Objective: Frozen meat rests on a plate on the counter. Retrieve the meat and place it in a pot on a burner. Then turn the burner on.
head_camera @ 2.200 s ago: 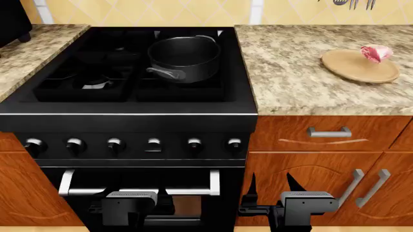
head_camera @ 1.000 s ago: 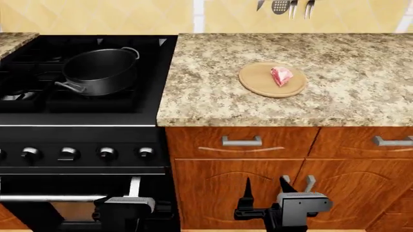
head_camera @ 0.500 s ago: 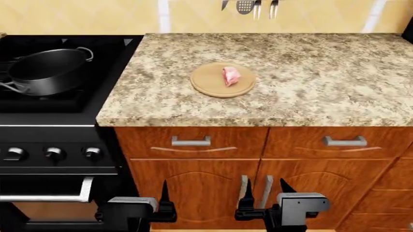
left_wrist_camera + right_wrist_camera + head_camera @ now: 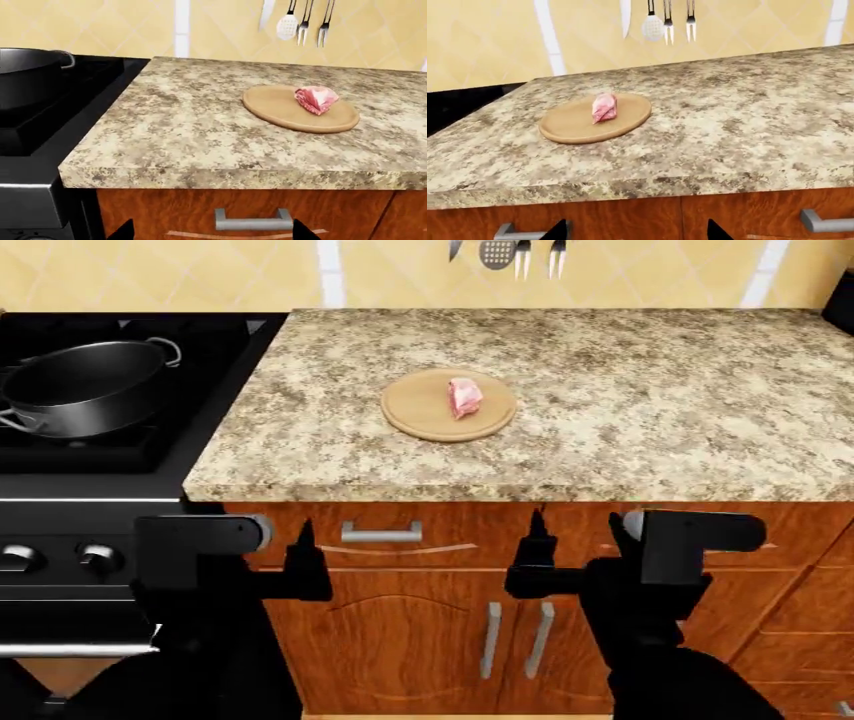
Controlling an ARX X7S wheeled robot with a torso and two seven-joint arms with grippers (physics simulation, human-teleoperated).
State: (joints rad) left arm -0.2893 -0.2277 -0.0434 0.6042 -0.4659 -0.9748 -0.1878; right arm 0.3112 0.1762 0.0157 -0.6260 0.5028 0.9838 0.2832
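Looking down from the head camera, I see both arms raised in front of the cabinet doors, below the edge of the surface [image 4: 641, 410], forearms reaching forward and level. My left claw [image 4: 304, 560] sits in front of the drawer beside the stove [image 4: 80, 490]; only one dark finger shows there, but its wrist camera shows two tips set wide apart, so it is open and empty. My right claw [image 4: 537, 550] is level with it and well apart; its wrist view shows the same wide gap, open and holding nothing. The meat [image 4: 463, 397] lies on the plate [image 4: 420, 418], towards its right side, on the surface beyond both claws. The pot [image 4: 83, 386] stands on a burner at the left. Utensils [image 4: 514, 252] hang on the wall.
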